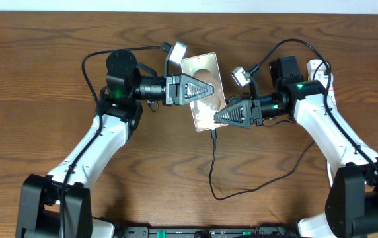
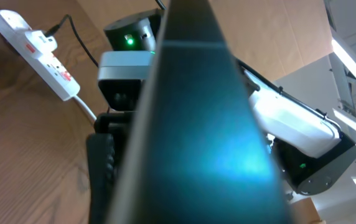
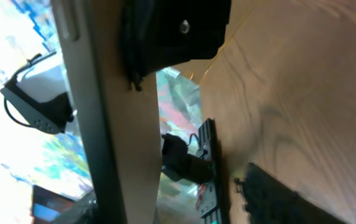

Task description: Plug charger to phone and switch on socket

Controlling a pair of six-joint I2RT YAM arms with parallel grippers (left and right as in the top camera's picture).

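my left gripper is clenched on the flat grey-brown rectangular smartphone, mid-table. my right gripper is released, fingers apart, beside the thin black charger cable, whose tip meets the phone's lower edge. back off straight, don't snag the cable. count: one phone, one cable, one white plastic power strip.

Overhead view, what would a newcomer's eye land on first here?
The phone is tilted up over the middle of the table, clamped in the left gripper. The right gripper stands open at its lower corner, where the thin black charger reaches the phone's edge and trails toward the near side. The white socket lies far right, partly behind the right arm.
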